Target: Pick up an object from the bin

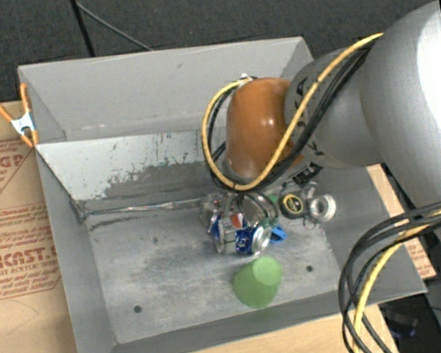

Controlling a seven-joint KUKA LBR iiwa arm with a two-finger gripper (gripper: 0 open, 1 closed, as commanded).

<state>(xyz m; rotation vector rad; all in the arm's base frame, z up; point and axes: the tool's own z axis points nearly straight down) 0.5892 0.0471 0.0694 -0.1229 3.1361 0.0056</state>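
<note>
Grey metal forms the bin (pixel 133 254), and its floor is scratched and mostly bare on the left part. The arm (pixel 393 99) comes in from the right side and bends down into the bin. An orange cover (pixel 254 127) sits on its wrist, and yellow and black cables (pixel 216 142) loop around this cover. Below the cover the gripper (pixel 230 219) is low over the floor, near the middle of the bin and a little to the right. Whether the claw is released or clenched I cannot tell, because the wrist and the cables hide much of it.

Just beside the gripper, toward the front wall, lies a small crumpled thing (pixel 252 237), blue and silver with a bit of red. It seems to touch the gripper's tip, but I cannot tell if it is grasped. A green cup (pixel 258 281) lies on its side near the front wall, just in front of the crumpled thing and apart from it. To the right of the gripper, under the arm, are two small round things: a dark ring (pixel 293 203) with some yellow, and a silver cap (pixel 322 209) beside it.
</note>
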